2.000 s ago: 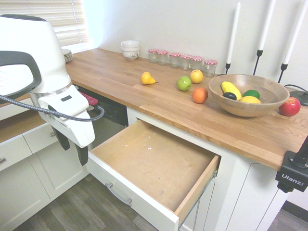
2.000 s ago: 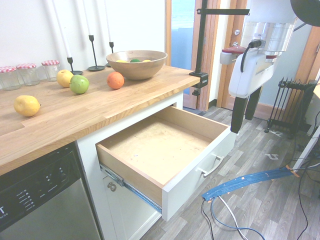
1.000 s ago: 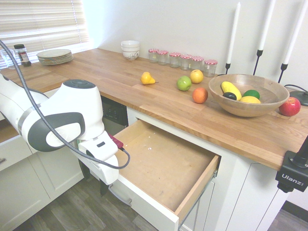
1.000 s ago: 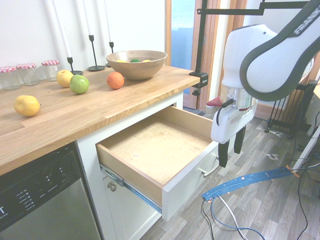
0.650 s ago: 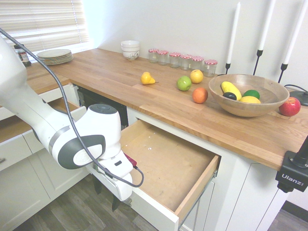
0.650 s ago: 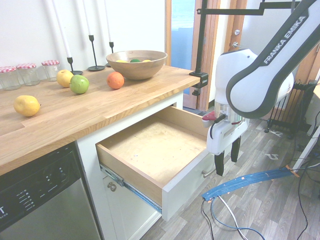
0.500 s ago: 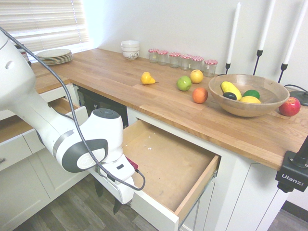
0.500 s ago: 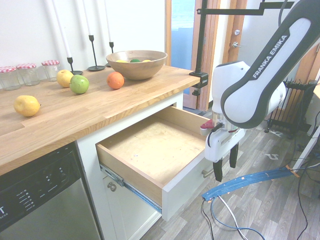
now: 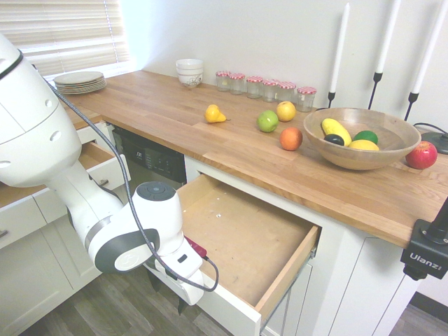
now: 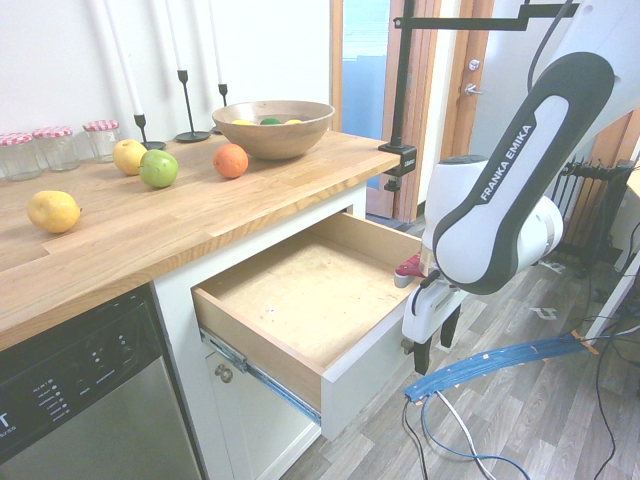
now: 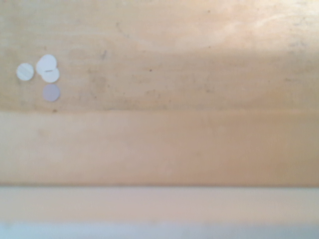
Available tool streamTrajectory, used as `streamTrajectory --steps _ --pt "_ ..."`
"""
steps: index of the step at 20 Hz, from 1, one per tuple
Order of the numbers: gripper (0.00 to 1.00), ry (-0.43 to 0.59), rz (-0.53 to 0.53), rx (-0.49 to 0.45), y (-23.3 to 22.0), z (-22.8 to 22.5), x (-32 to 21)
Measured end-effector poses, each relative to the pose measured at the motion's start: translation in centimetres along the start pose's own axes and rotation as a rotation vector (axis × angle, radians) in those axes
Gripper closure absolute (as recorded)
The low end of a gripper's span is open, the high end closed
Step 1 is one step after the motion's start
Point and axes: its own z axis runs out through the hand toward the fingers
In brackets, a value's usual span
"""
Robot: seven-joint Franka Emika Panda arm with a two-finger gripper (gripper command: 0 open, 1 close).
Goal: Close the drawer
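White glossy arm [image 10: 505,190], rounded segments, dark grey bands at joints. White lettering "FRANKA EMIKA" along grey band above claw [image 10: 432,350]. Grey disc cap on joint above claw. Black cable [image 9: 150,241] looping down arm to white wrist block. Red piece beside wrist block. Claw fingers [image 10: 421,352] black, narrow, set apart.
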Motion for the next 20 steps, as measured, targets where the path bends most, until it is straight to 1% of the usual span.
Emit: streamTrajectory --steps 5,20 --pt "1.0 0.004 -0.011 0.016 0.0 -0.15 0.25" --pt "1.0 0.024 -0.037 0.025 -0.81 -0.34 -0.14"
